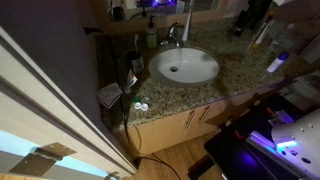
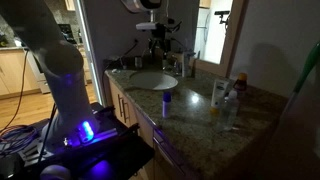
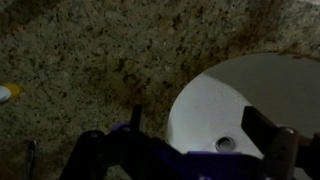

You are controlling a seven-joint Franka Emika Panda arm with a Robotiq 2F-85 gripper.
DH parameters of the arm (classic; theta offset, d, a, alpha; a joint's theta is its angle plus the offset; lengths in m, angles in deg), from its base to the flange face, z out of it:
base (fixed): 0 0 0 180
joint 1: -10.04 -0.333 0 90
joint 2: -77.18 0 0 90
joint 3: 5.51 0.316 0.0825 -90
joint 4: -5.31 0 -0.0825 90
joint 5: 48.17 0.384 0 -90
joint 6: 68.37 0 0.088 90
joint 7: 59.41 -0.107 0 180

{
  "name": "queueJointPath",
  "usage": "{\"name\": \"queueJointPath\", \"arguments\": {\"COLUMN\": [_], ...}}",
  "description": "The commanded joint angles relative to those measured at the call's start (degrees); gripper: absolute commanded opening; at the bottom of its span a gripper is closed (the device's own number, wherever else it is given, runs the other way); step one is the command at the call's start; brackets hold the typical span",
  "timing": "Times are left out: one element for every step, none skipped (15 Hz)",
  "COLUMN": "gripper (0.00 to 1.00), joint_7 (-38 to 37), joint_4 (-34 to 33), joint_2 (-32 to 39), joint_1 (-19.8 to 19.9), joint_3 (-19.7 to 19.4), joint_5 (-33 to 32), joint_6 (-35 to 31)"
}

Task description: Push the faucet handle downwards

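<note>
The small chrome faucet (image 1: 175, 34) stands at the back rim of the white basin (image 1: 184, 67), and its short faucet handle (image 1: 178, 27) sits on top. My gripper (image 2: 152, 24) hangs above the basin and faucet area, apart from the handle. In the wrist view the gripper (image 3: 200, 135) is open and empty, with its two dark fingers over the granite counter and the basin (image 3: 250, 95). The drain (image 3: 225, 144) shows between the fingers. The faucet is out of the wrist view.
A greenish soap bottle (image 1: 152, 38) stands left of the faucet. Bottles (image 2: 220, 92) and a small blue-capped item (image 2: 167, 100) stand on the granite counter (image 1: 200, 90). White items (image 1: 108, 95) lie at the counter's end. A wall and mirror rise behind.
</note>
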Motion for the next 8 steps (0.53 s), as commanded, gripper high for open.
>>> {"name": "queueJointPath", "arguments": {"gripper": [1.0, 1.0, 1.0, 1.0, 1.0, 1.0, 1.0, 1.0], "joint_7": [0.0, -1.3, -0.2, -0.3, -0.8, -1.8, -3.7, -5.4], "joint_4": [-0.1, -2.0, -3.8, -7.2, -11.0, -14.7, -18.2, -21.8], "joint_2": [0.0, 1.8, 3.0, 4.8, 6.8, 8.7, 10.6, 12.4], "joint_1": [0.2, -0.2, -1.0, -1.9, -2.7, -3.1, -3.6, -3.4], "joint_3": [0.2, 0.9, 0.9, 1.1, 1.4, 1.9, 2.1, 2.7], "joint_5": [0.1, 0.4, 2.1, 4.8, 7.4, 9.0, 10.0, 11.0], "joint_6": [0.1, 0.0, -0.2, 0.3, 1.1, 1.3, 0.8, 2.2]}}
